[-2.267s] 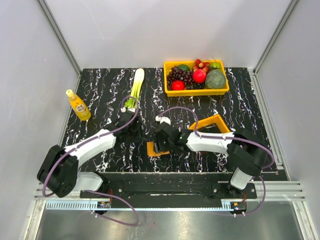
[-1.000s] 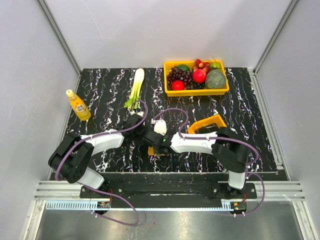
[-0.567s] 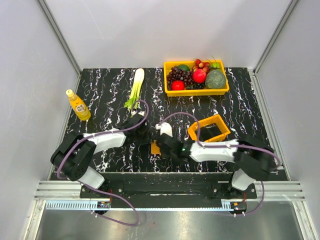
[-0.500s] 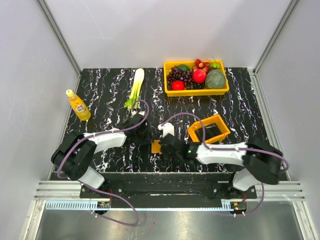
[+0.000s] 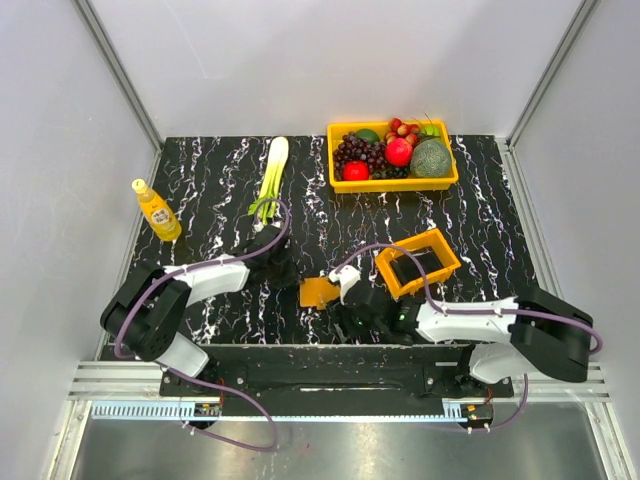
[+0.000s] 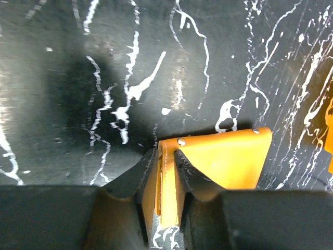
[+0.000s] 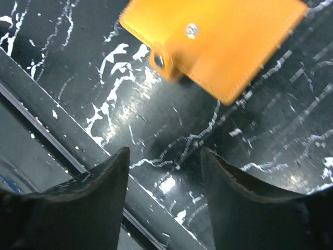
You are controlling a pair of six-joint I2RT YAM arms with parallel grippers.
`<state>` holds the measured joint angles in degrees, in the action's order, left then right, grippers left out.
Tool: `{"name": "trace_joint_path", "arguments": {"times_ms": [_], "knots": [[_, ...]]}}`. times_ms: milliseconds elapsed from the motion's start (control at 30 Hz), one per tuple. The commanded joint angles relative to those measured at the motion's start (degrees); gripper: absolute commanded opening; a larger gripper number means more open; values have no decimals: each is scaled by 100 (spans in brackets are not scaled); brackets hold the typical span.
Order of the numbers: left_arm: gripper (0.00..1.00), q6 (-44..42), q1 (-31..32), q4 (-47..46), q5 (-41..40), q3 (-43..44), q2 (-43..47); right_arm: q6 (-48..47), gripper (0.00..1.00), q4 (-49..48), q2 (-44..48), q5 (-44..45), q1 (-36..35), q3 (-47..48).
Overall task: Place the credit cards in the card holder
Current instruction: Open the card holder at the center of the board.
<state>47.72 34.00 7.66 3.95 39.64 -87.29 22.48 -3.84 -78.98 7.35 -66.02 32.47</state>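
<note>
The orange card holder [image 5: 318, 292] sits low in the centre of the top view on the black table [image 5: 200, 190], its left edge pinched by the left gripper [image 6: 165, 156], while the right gripper [image 7: 164, 156] gapes empty just below it.

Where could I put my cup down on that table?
Bare marble lies between the bottle and the leek, and right of the orange tray in front of the fruit basket. It's crowded at the front middle, around the card holder.
</note>
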Motion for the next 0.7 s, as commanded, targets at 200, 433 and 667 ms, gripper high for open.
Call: {"name": "trace_joint_path", "arguments": {"times_ms": [200,433,667], "knots": [[39,-430,-183,728,-518,-158,897,1976,68,551,1007,-437,1328,-197],[53,-641,-192,588,-500,131,705,3068,67,455,-265,-1050,1425,637],[57,-931,-368,166,88,703,-139,3957,63,-284,-1066,-1421,1478,822]]}}
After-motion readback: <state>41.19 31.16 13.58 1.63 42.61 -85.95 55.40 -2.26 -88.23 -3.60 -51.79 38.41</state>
